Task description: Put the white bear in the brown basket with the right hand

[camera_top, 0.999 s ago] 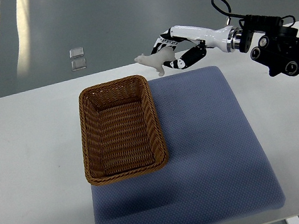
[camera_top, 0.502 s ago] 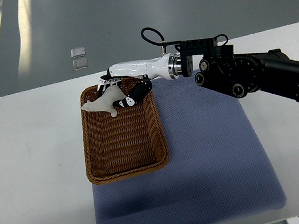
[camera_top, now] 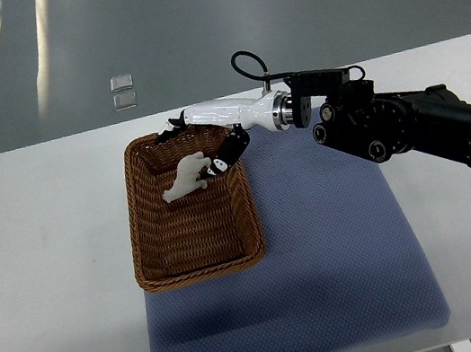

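Here, one brown basket [camera_top: 190, 208], one white bear [camera_top: 184, 177], one right hand [camera_top: 208, 144] over a blue mat [camera_top: 320, 243].

The basket sits at the mat's left edge on the white table [camera_top: 41, 265]; the bear lies inside its far half, on the weave, the hand's fingers [camera_top: 229, 151] spread open beside it, no longer gripping it. No readable writing shows.

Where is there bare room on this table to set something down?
Free: the white table left of the brown basket, and the blue mat right of and in front of it. Crowded: the basket's far end, where the white bear lies by the right hand.
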